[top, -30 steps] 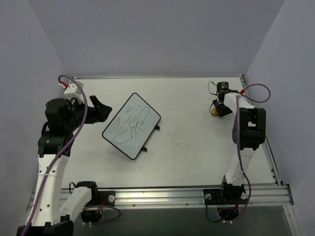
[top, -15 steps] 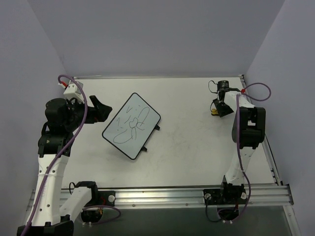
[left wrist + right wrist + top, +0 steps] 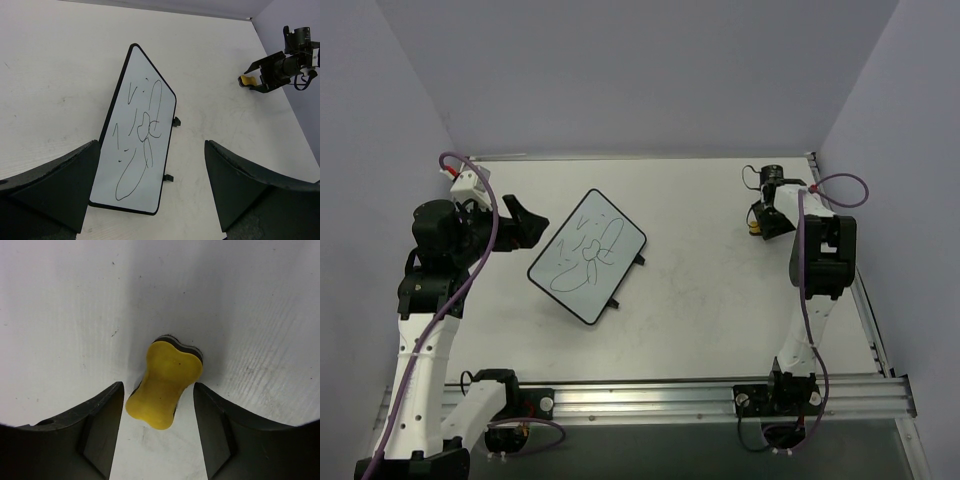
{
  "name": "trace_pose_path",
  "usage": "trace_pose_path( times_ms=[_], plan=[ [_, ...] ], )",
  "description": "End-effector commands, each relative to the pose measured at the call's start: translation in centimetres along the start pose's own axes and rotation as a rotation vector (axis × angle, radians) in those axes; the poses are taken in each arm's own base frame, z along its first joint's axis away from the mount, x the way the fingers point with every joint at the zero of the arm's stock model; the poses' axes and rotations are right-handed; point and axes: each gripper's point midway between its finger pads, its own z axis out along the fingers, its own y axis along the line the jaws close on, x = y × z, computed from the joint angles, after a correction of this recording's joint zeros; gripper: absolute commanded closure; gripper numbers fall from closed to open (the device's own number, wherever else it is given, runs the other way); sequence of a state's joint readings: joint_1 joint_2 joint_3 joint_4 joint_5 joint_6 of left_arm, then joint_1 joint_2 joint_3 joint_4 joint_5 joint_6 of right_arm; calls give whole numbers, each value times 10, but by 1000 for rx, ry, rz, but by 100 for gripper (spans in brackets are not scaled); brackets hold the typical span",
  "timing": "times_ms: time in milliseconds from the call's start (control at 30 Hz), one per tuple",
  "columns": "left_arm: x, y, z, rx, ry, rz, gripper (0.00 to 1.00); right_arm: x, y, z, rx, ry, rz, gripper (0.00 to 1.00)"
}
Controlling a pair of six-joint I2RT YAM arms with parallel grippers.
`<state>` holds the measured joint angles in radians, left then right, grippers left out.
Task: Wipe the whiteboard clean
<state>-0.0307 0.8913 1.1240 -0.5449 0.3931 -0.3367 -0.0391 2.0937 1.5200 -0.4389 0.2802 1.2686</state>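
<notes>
Fetching the wiper looks like the step in hand. On the bench [image 3: 720, 300], the scribbled whiteboard [image 3: 587, 255] lies just ahead of the left end effector [image 3: 525, 224], fingers apart. The right end effector [image 3: 761, 220], also apart, straddles the yellow eraser [image 3: 165, 390]; next, clamp it squarely.

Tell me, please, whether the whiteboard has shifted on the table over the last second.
No. The whiteboard lies at the same angle and the same spot relative to the far edge of the table.
</notes>
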Motion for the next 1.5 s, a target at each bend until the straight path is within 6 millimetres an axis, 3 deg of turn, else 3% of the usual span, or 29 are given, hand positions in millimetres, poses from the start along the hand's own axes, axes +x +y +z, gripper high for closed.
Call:
trace_pose_path(
  times_ms=[0, 500, 733, 933, 1067, 1233, 1333, 1367, 1400, 1467],
  plan=[
    [-13, -6, 0, 27, -46, 15, 6, -7, -1, 0, 40, -12, 31, 46],
    [-13, -6, 0, 28, -48, 16, 6, -3, -5, 9, 64, 3, 16, 50],
    [-13, -5, 1, 28, -46, 13, 6, -6, -5, 11, 65, -14, -24, 63],
    [-13, -3, 3, 26, -41, 5, 6, -8, 1, 13, 36, -24, -92, 82],
    [-11, -2, 6, 22, -34, -4, 6, 1, 10, 11, -25, 1, -173, 96],
    [-5, 3, 16, 19, -6, -47, 6, 1, 26, -10, -149, -46, -259, 96],
    [-2, 7, 26, 8, -2, -108, 6, 13, 36, -26, -278, 6, -289, 96],
    [4, 12, 30, -5, 1, -133, 6, 10, 42, -39, -329, 5, -287, 96],
    [0, 12, 33, 1, -25, -141, 6, 25, 49, -52, -378, 15, -319, 96],
    [8, 24, 39, -40, -29, -195, 6, 29, 53, -74, -426, -5, -364, 96]
  ],
)
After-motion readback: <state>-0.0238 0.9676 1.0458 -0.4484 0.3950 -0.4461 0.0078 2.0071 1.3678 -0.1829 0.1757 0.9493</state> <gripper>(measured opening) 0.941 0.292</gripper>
